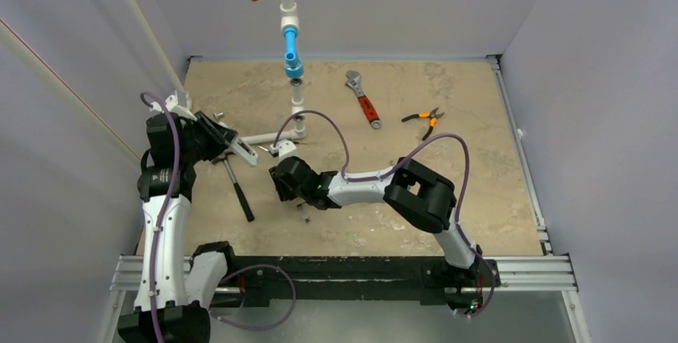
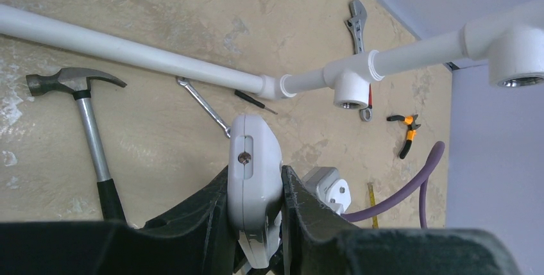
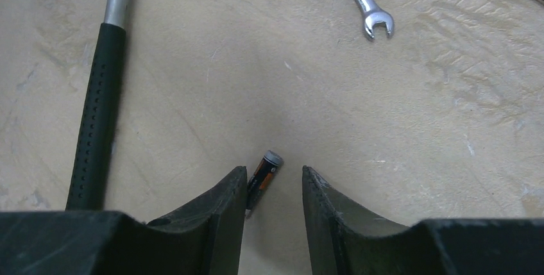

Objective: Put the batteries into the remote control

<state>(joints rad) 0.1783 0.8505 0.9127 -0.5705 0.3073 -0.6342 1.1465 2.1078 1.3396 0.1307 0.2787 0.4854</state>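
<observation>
My left gripper [image 2: 255,174] is shut on the white remote control [image 2: 254,143], which I see edge-on with a screw in a slot on its end. In the top view this gripper [image 1: 237,148] holds it above the table at the left, near the white pipe. My right gripper [image 3: 274,174] is open and low over the table. A black-and-orange battery [image 3: 264,171] lies between its fingertips, against the left finger [image 3: 228,201]. In the top view the right gripper [image 1: 281,186] is at the table's middle-left.
A hammer [image 1: 237,187] lies left of the right gripper, its black handle [image 3: 95,115] close by. A small spanner [image 3: 365,2] and a screwdriver [image 2: 256,102] lie nearby. White pipework [image 1: 297,107] stands behind. A red-handled wrench [image 1: 364,101] and pliers [image 1: 424,119] lie at the back right.
</observation>
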